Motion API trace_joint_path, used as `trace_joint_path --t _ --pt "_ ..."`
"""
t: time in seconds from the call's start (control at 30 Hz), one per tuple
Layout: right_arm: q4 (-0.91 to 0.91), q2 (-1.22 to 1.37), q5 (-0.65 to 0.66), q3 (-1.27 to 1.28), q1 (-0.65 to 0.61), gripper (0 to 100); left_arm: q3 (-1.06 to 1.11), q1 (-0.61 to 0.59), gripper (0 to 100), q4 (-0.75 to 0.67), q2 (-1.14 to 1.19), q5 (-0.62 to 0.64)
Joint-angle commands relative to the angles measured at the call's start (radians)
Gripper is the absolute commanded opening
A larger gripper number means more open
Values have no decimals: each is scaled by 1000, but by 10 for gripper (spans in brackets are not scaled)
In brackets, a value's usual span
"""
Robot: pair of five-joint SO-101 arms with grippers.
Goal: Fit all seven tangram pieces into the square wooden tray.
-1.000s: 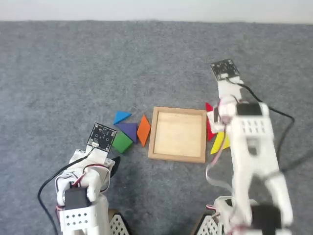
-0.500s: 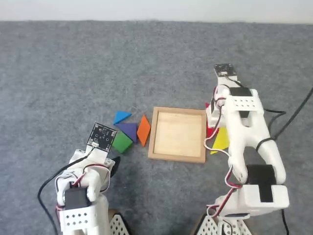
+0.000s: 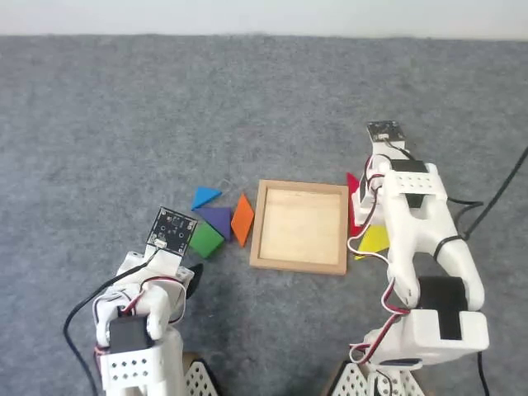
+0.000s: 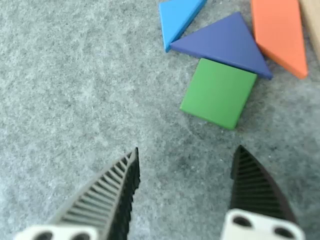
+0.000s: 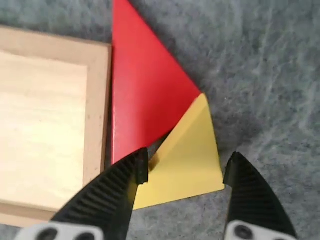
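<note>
Right wrist view: right claw [image 5: 188, 154] wide over yellow triangle [image 5: 189, 167] (touching red triangle [image 5: 142, 100]); left claw [image 4: 187, 149] wide.

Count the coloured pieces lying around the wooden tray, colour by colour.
light blue piece: 1
purple piece: 1
orange piece: 1
green piece: 1
red piece: 1
yellow piece: 1
Total: 6 in view

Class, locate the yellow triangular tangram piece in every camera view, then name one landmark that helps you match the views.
High view: the yellow triangular piece lies right of the square wooden tray, near the red triangular piece.
Left wrist view: the tray's edge beside the orange parallelogram, the tray's opposite side.
Right wrist view: it touches the red piece beside the tray's rim.
Shared landmark: the wooden tray.
</note>
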Motion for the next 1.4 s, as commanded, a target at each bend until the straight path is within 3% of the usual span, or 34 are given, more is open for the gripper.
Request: trace_joint_path --t 0.0,0.57,0.77,0.9,1.37 --pt "-16 7 20 -8 10 264 -8 3 284 3 -18 6" --pt "41 186 38 -101 12 258 -8 3 284 3 -18 6" --pt "41 186 38 -101 13 62 -8 3 284 3 -18 6" --pt "41 183 38 -106 16 63 -8 3 284 3 -18 6" --pt "156 -219 37 -100 8 62 -8 3 284 3 -18 6"
